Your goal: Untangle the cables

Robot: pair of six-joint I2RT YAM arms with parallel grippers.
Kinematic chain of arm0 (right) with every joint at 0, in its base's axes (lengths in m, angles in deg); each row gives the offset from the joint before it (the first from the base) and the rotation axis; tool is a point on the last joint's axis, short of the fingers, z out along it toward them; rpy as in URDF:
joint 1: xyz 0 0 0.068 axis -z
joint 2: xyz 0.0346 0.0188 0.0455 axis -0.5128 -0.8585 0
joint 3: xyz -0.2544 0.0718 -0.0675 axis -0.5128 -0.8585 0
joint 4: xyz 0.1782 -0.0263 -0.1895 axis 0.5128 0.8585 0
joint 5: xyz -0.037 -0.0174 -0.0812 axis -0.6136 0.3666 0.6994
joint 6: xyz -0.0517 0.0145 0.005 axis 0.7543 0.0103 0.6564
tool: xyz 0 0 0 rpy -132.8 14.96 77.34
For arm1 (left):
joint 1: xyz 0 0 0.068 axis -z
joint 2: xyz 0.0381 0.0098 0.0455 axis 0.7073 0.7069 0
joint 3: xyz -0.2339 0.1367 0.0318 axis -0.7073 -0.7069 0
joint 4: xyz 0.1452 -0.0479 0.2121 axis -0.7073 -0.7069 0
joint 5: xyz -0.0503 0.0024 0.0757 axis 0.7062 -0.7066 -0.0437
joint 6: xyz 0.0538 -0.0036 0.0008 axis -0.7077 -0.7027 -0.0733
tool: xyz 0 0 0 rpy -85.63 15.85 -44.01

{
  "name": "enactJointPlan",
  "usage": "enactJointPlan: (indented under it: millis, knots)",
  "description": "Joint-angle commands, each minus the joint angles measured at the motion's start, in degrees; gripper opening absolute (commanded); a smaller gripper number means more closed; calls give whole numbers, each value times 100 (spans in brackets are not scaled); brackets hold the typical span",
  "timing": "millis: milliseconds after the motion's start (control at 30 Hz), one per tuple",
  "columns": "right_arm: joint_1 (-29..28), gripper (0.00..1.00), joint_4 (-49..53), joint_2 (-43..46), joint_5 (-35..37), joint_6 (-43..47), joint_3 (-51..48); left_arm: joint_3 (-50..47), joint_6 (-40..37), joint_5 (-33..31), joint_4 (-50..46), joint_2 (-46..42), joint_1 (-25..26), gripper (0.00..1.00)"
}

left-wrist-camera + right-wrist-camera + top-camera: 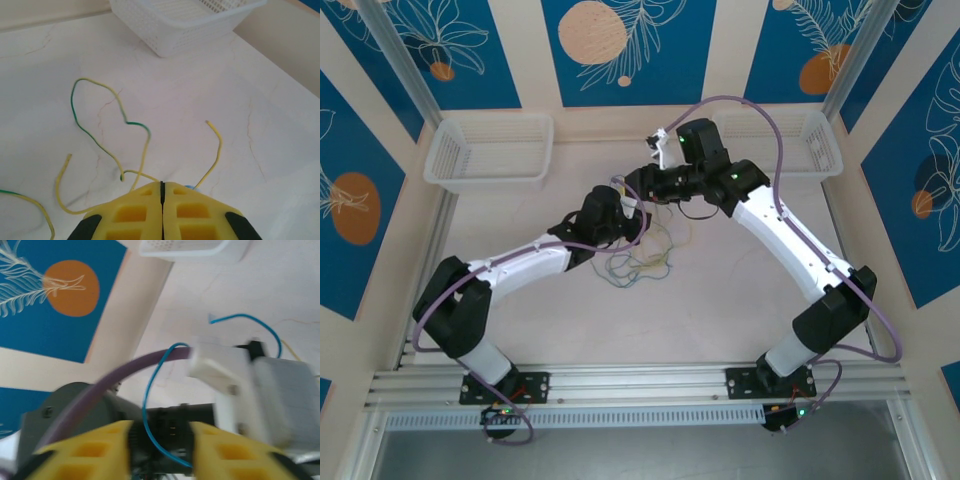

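If the right gripper (161, 434) closes where it is, it may catch the blue wire (145, 405) at mid-length, not near an end. A pull from there would likely tighten the tangle rather than loosen it. The two wrists sit very near each other, so a sideways tug could also knock one against the other. A hard pull by either arm might slip the thin strands out of the left gripper (161, 189).

The left arm reaches from the near left to mid-table, its jaws pressed together with no gap. Yellow and green strands fan out from under its tips, so it seems to have the cables (645, 262) pinched, though which strands it truly grips is hidden. The right arm bends in from the near right, wrist turned toward the left one. Its jaws are partly open and hold nothing, with the blue wire running loose between them. The loops trail on the table (720, 300) toward the near side, well apart from the far baskets (490, 150)
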Motion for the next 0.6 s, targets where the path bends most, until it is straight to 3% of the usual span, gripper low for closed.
enactJointPlan:
  millis: [0, 67, 233, 367, 567]
  knots:
    - [192, 56, 259, 517, 592, 146, -393, -237, 72, -317, -19, -319, 57, 0]
    - [538, 73, -164, 1050, 895, -69, -1079, -403, 69, -395, 94, -464, 51, 0]
    - [1927, 85, -1217, 2037, 465, -872, -2750, -349, 10, -422, -155, -347, 53, 0]
    - [2293, 85, -842, 1758, 308, -875, -3177, -428, 111, -455, -93, -269, 52, 0]
    - [2176, 74, -1137, 1102, -288, -1297, -4089, -484, 138, -536, -76, -367, 50, 0]
